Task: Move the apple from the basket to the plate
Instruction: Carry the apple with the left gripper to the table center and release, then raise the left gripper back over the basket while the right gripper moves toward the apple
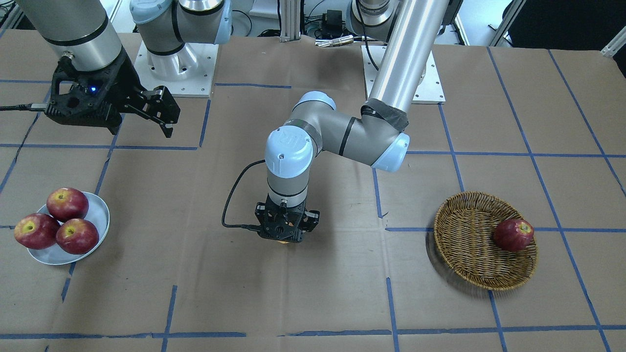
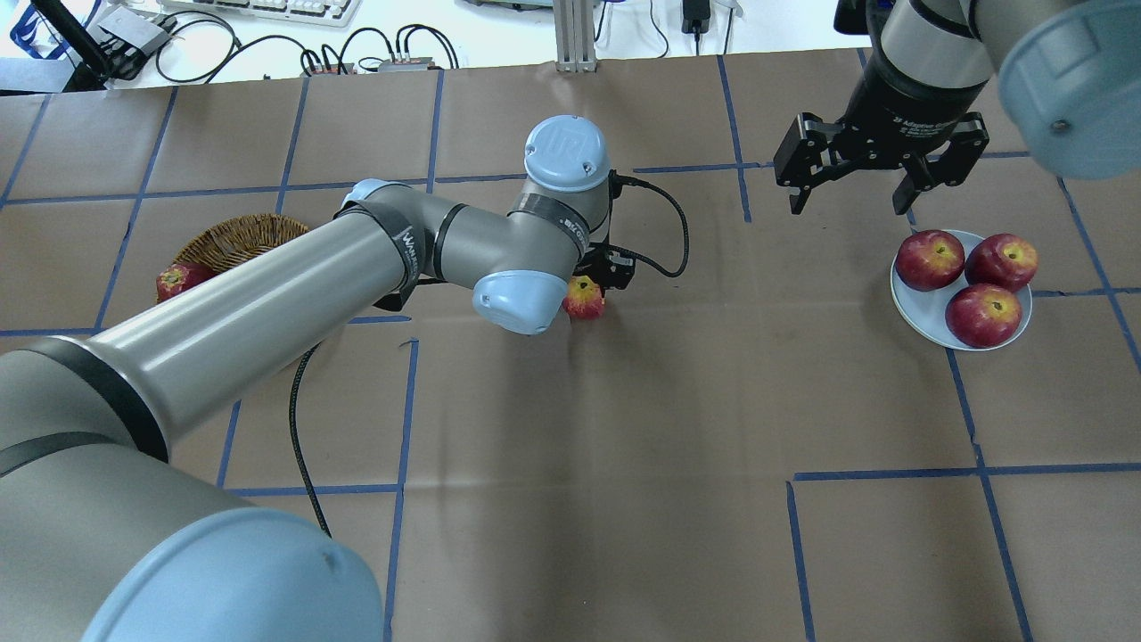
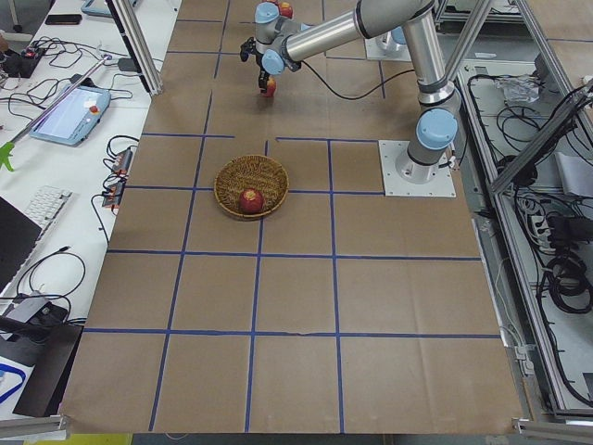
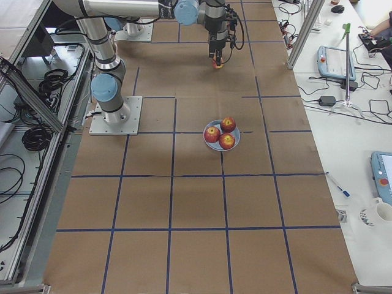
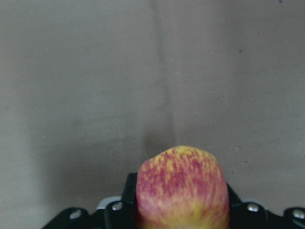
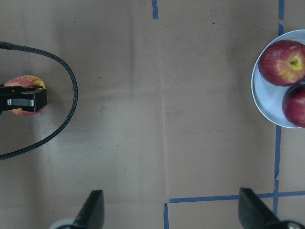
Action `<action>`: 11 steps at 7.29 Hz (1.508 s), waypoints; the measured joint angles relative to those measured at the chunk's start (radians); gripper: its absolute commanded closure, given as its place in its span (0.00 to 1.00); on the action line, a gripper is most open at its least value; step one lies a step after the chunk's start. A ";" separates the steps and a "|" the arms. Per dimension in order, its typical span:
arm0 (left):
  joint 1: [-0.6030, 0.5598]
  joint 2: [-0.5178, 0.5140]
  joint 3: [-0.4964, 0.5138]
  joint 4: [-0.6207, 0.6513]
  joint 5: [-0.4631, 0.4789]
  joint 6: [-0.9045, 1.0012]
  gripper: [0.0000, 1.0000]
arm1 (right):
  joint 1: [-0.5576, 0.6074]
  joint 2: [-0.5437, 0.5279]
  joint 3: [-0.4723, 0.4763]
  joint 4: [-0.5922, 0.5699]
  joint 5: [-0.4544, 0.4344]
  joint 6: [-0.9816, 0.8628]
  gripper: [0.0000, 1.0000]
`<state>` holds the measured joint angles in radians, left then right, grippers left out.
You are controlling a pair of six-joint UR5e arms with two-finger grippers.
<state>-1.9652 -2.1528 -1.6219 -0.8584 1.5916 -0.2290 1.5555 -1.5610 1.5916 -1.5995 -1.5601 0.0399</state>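
Note:
The pale yellow-red streaked apple (image 5: 181,186) sits between the jaws of my left gripper (image 1: 286,237), low over the middle of the table; it also shows in the overhead view (image 2: 584,299). The left gripper is half open and letting it go. The wicker basket (image 1: 464,239) lies far to that arm's side and holds one dark red apple (image 1: 513,234). The grey-blue plate (image 2: 927,308) carries three dark red apples (image 2: 930,259). My right gripper (image 2: 847,207) is open and empty, raised above the table just behind the plate.
Brown paper with blue tape lines covers the table. A black cable (image 2: 673,232) loops from the left wrist. The right wrist view shows the plate's edge (image 6: 267,100) and the apple at the left gripper.

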 measured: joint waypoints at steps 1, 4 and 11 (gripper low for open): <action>-0.003 -0.003 0.000 -0.001 0.000 0.000 0.35 | 0.000 0.000 0.000 0.000 0.000 0.000 0.00; -0.007 -0.004 -0.002 -0.005 -0.002 0.000 0.01 | 0.000 -0.001 0.001 0.000 0.000 0.000 0.00; 0.029 0.229 0.087 -0.341 0.016 0.043 0.01 | 0.000 -0.001 0.001 0.000 0.002 0.000 0.00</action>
<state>-1.9364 -1.9238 -1.5344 -1.1989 1.6079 -0.1864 1.5555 -1.5617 1.5922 -1.5995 -1.5583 0.0399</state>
